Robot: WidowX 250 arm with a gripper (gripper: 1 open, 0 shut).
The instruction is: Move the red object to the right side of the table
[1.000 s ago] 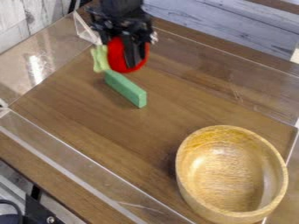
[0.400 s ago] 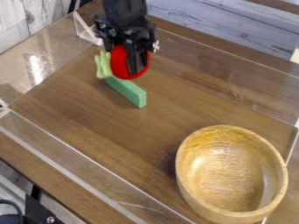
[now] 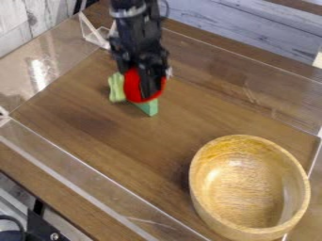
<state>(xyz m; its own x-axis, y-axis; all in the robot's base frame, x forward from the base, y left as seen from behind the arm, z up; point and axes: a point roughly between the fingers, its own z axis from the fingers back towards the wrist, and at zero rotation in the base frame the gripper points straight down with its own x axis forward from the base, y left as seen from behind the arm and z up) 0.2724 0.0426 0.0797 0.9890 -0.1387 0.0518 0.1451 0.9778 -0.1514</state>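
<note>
The red object (image 3: 146,88), a small round toy fruit with a green leafy bit on its left, hangs between the black fingers of my gripper (image 3: 142,90). The gripper points straight down and is shut on it, low over the back left part of the brown wood-grain table (image 3: 101,141). Right under the fruit lies a green rectangular block (image 3: 150,107), mostly hidden by the gripper and the fruit. I cannot tell whether the fruit touches the block.
A large wooden bowl (image 3: 199,162) stands at the front right of the table. Low clear acrylic walls (image 3: 75,174) run along the table's edges. Bare wood lies between the block and the bowl.
The gripper has come down with the red object in it and shifted slightly right in the picture, so it now covers most of the green block. The bowl has not moved.
</note>
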